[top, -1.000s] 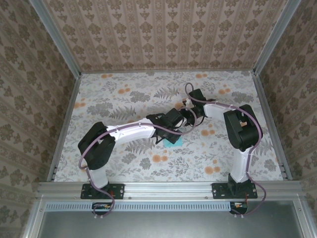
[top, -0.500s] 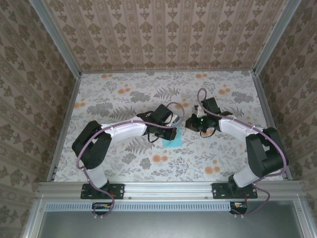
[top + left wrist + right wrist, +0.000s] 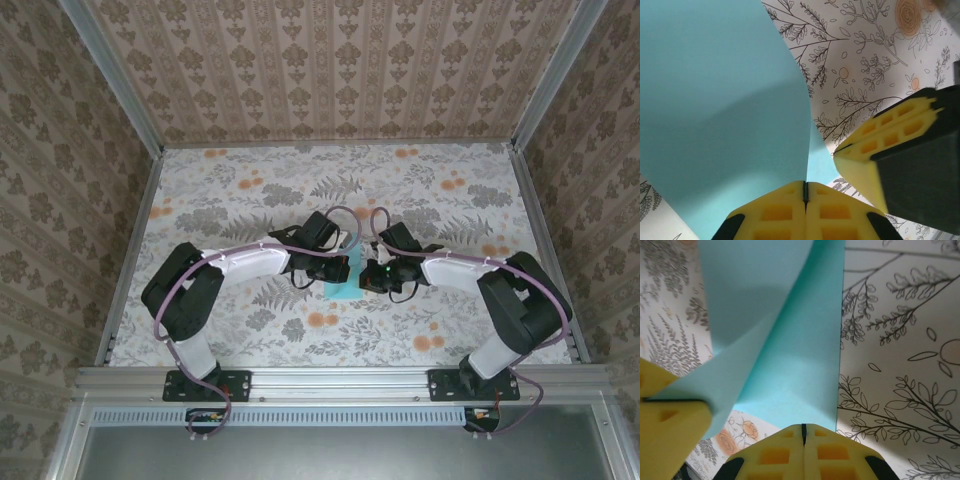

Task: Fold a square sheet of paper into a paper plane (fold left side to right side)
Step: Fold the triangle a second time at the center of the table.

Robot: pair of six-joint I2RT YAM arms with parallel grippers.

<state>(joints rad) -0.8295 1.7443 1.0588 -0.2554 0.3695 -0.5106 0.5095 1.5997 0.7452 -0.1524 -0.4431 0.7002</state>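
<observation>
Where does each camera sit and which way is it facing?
Top external: above and behind the bases, looking down at the table; both arms show, left gripper and right gripper at the square sheet of paper.
Left wrist: on the left arm, looking past its fingers at the paper.
Right wrist: on the right arm, likewise.
Shared: the paper; each wrist view catches the other gripper's finger.

The square sheet of paper (image 3: 715, 100) is thin, smooth and matt, the left claw (image 3: 805, 197) has matt yellow moulded-plastic pads (image 3: 775, 215), and the bench (image 3: 875, 55) wears a matt printed floral covering edged by a brushed metal rail (image 3: 340, 378).
</observation>
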